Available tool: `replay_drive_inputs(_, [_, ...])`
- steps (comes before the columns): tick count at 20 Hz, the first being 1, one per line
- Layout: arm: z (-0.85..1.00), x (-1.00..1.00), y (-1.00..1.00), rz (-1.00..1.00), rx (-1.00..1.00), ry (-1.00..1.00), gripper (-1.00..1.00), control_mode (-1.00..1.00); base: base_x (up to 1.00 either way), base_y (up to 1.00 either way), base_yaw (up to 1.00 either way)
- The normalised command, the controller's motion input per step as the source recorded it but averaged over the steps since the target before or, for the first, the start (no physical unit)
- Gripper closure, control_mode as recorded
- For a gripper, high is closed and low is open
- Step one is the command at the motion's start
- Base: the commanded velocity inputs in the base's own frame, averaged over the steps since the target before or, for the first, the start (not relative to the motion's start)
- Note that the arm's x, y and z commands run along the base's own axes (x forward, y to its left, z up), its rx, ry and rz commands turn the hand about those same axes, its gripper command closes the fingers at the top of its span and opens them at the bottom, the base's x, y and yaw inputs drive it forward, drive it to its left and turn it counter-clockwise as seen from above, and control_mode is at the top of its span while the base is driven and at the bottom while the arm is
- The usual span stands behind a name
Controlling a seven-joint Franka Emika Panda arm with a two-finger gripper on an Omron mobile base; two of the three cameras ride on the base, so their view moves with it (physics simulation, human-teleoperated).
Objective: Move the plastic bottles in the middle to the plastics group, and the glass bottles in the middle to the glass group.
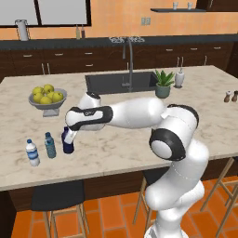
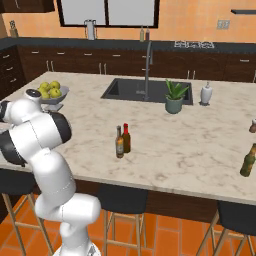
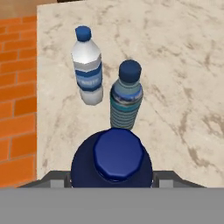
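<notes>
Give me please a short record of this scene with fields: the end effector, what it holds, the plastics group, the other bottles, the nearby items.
end effector: at the left part of the island counter, closed around the navy bottle
held item: navy bottle, blue cap, upright, beside the plastics group
plastics group: clear water bottle and teal water bottle, both upright
other bottles: brown bottle with red cap mid-counter, smaller brown bottle close beside it
nearby items: bowl of fruit, potted plant

navy bottle [image 3: 112,164] foreground, two water bottles [image 3: 126,94] beyond
</notes>
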Motion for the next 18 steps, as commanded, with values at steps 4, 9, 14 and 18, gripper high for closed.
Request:
replay_drive_inputs(4, [-0.18,0.11,0.17,0.02,0.00,-0.01,1.00,-1.00,0.00,0.00,0.00])
replay_drive_inputs(9, [-0.45,0.26,0.22,0.03,0.00,0.00,1.00,-1.00,0.00,0.00,0.00])
replay_drive_inputs(14, [-0.27,0.26,0.02,0.00,0.00,-0.01,1.00,-1.00,0.00,0.00,0.00])
replay_drive_inputs(18, [-0.13,0.11,0.00,0.00,-0.02,0.02,1.00,-1.00,0.00,0.00,0.00])
